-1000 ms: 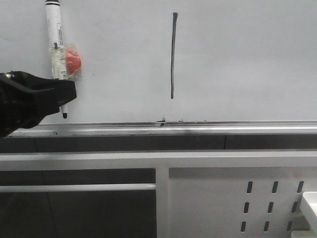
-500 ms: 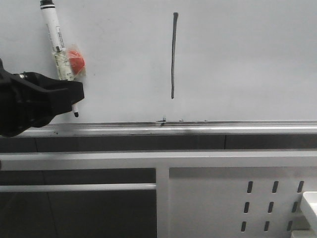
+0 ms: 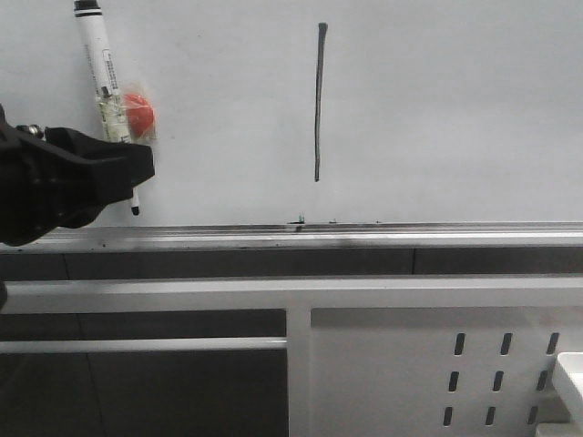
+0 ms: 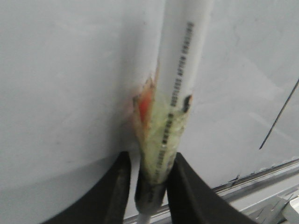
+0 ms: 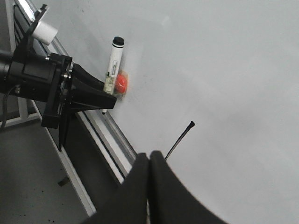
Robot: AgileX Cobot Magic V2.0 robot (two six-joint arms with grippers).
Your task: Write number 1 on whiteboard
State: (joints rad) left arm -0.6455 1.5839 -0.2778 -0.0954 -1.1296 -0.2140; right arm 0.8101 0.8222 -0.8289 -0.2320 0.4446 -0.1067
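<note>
The whiteboard (image 3: 455, 109) fills the upper part of the front view. The number 1 (image 3: 318, 100) stands on it as a thin dark vertical stroke, also seen in the wrist views (image 4: 279, 115) (image 5: 179, 138). My left gripper (image 3: 137, 171) is far left of the stroke, shut on a white marker pen (image 3: 100, 64) with a red blob (image 3: 138, 111) taped to it. The pen's tip (image 3: 134, 210) points down, just above the ledge. The left wrist view shows the pen (image 4: 180, 79) clamped between the jaws (image 4: 149, 163). My right gripper (image 5: 149, 156) is shut and holds nothing.
A silver ledge (image 3: 364, 235) runs along the board's bottom edge, with small dark smudges (image 3: 298, 220) on it below the stroke. Beneath are a white crossbar (image 3: 182, 296) and a white panel with slotted holes (image 3: 392, 373). A white object (image 3: 569, 378) pokes in at the lower right.
The left gripper has moved a little right and up with the marker, which now leans slightly left at its top. The stroke is unchanged.
</note>
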